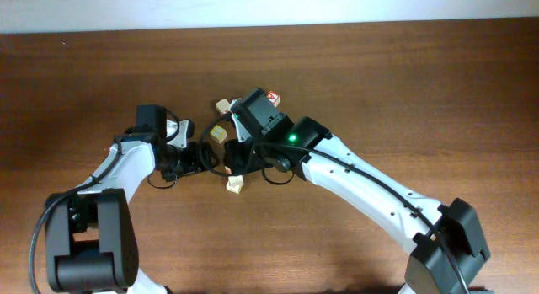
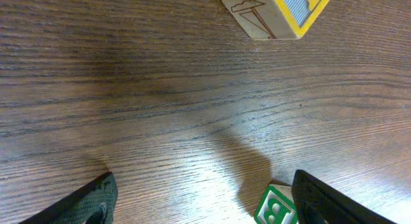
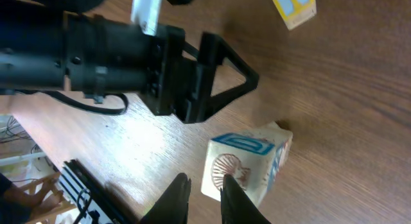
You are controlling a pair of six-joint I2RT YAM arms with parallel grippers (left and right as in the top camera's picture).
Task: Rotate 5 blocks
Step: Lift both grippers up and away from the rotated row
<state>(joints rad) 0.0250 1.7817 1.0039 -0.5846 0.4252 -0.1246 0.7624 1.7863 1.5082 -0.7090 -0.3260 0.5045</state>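
Brown wood worktop (image 1: 404, 66), cubes clustered mid-table between the two arms. Left pincer (image 2: 205, 195) was spread wide, grasping nothing. Green B block (image 2: 276, 210) sat on the worktop just inside one of its fingers (image 2: 321, 198); contact unclear. Yellow-faced cube (image 2: 277, 11) lay well ahead of that pincer. Right pincer (image 3: 204, 195) was almost clenched, with a narrow gap and nothing between the jaws. Its tips hung just beside a pale block (image 3: 247, 163) with a blue letter on top, one tip overlapping it in view; couldn't tell if they touched.
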